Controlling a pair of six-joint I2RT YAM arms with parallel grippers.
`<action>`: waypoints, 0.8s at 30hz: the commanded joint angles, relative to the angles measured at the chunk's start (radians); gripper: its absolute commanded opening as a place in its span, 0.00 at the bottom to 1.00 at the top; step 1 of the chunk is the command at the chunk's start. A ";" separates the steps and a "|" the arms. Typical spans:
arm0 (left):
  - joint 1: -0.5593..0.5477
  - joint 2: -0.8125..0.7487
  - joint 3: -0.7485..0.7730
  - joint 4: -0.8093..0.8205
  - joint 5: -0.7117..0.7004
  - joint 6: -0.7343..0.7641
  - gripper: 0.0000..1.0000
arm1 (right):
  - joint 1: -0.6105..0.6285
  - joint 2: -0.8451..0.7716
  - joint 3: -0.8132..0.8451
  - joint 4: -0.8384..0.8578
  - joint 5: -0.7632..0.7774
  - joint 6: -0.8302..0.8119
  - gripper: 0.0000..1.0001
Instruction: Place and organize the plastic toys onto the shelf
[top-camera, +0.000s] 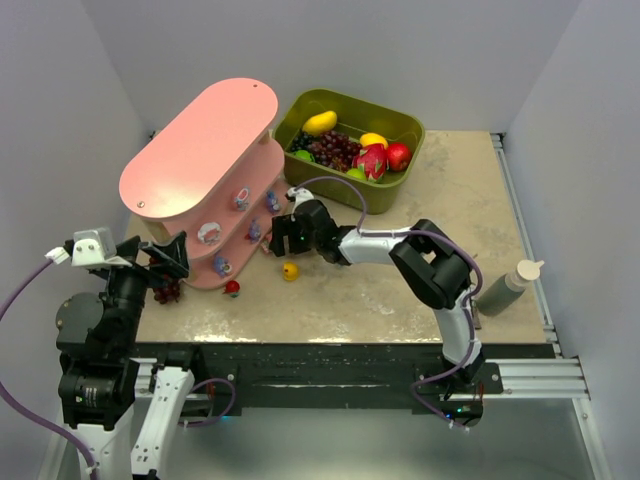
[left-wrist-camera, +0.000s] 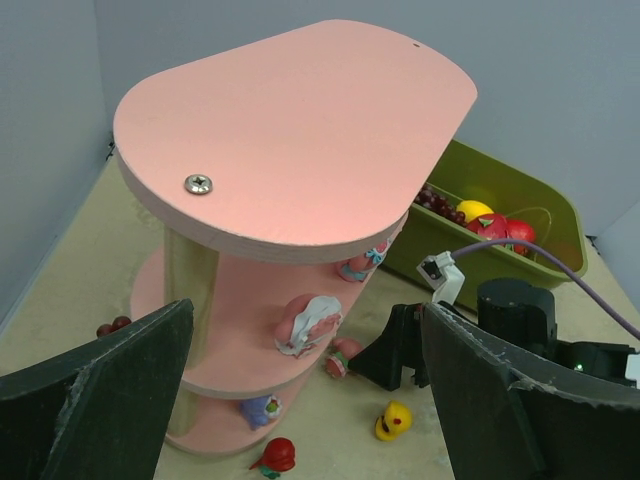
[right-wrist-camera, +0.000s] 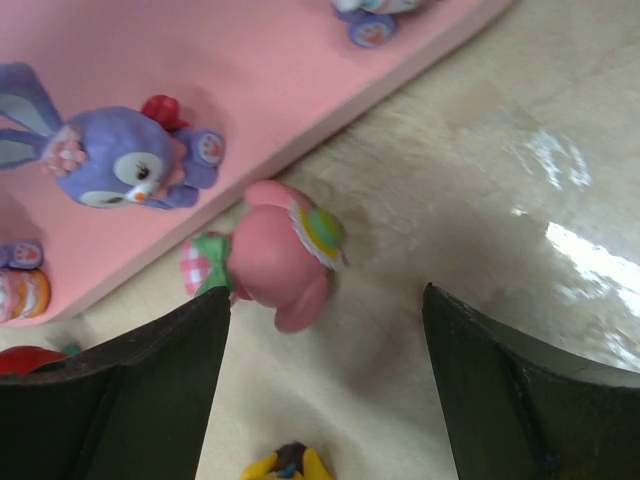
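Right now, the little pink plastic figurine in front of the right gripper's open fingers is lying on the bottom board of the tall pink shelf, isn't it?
Not quite. The little pink plastic figurine lies on the beige tabletop, just off the edge of the tall pink shelf, not on its bottom board. The right wrist view shows this. The right gripper is indeed open in front of it.

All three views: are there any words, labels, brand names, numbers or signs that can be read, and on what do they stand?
None can be read in any view.
The shelf has plain pink boards with no print.
The olive bin and the squeeze bottle show no label.
The pink figurine and the purple bunny carry painted faces and patterns only, no letters.
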 joint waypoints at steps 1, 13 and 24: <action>0.004 -0.003 0.026 0.038 0.023 -0.010 1.00 | -0.002 0.020 0.055 0.060 -0.062 -0.023 0.80; 0.004 -0.011 0.028 0.032 0.017 -0.005 0.99 | -0.005 0.057 0.043 0.140 -0.072 -0.018 0.64; 0.004 -0.016 0.033 0.020 0.022 -0.002 1.00 | -0.011 0.080 -0.003 0.284 -0.136 -0.030 0.69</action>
